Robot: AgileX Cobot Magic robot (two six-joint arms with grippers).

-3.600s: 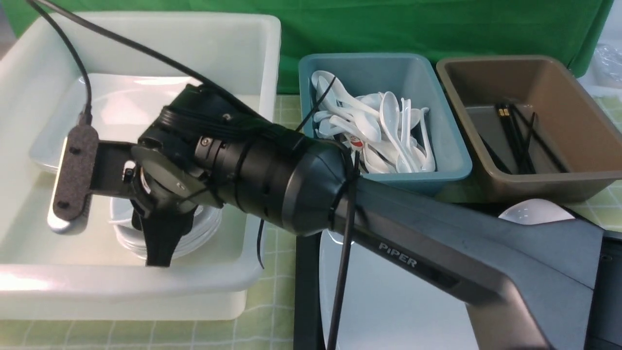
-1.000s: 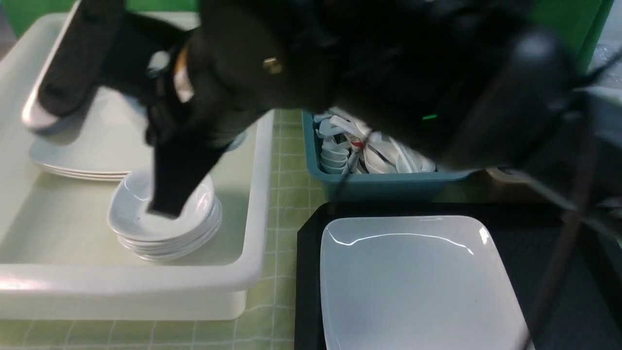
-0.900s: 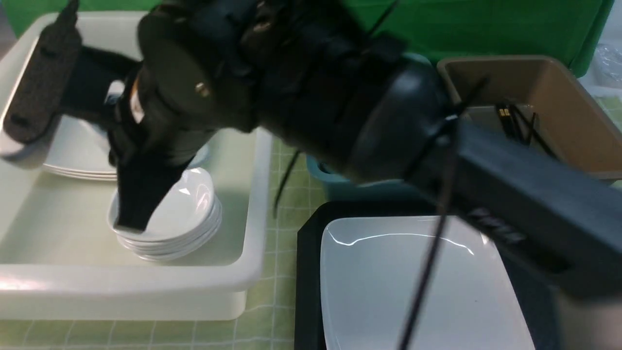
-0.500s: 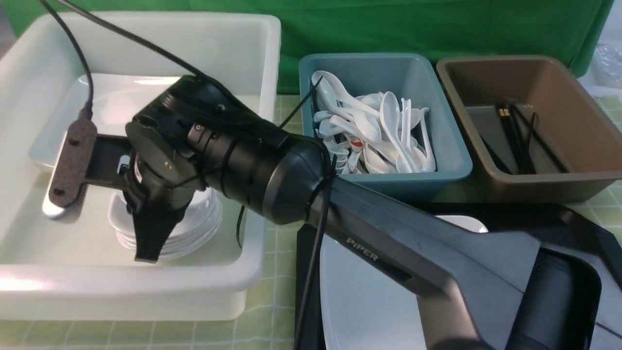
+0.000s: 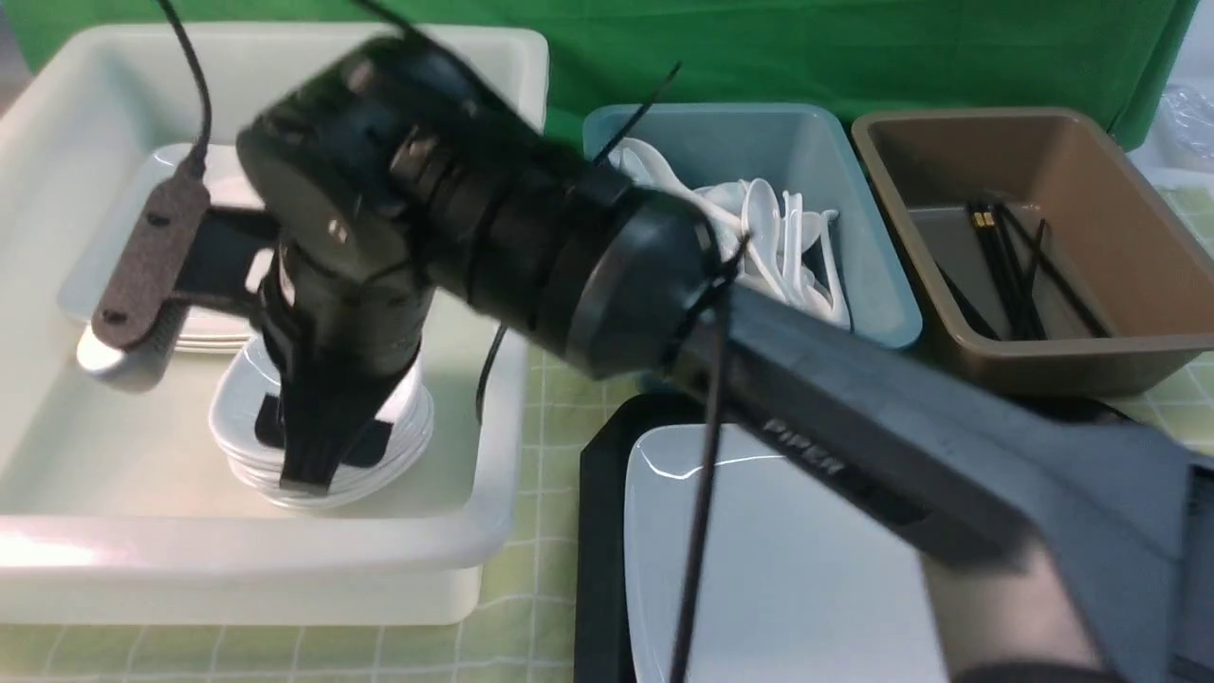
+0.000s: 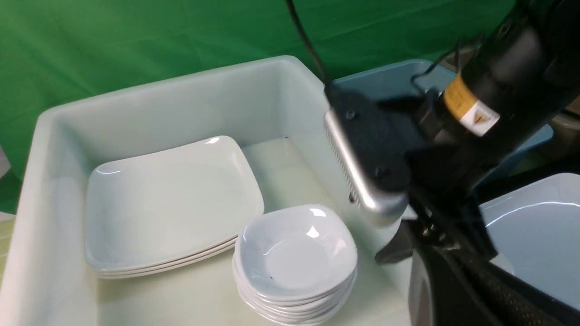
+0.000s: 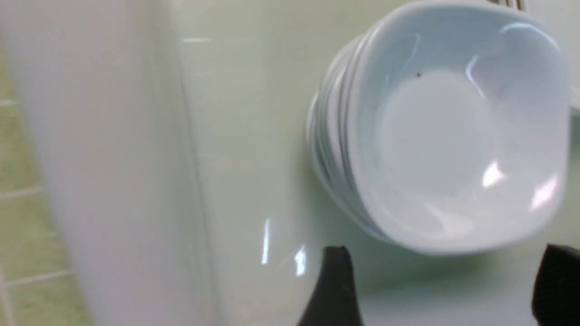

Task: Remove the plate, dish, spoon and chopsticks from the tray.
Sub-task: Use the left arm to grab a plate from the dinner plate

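Dish stack (image 7: pixel 453 136) under right tool (image 7: pixel 446 249), jaws wide apart, empty.

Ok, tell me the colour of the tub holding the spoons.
The tub is teal, clearest in the front view.

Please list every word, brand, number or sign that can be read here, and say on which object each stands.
"PiPER": on the right arm's grey link, blurred by motion but still readable.
Yellow warning triangle: on a sticker at the right arm's wrist; any print there is too small to read.
No other text shows.
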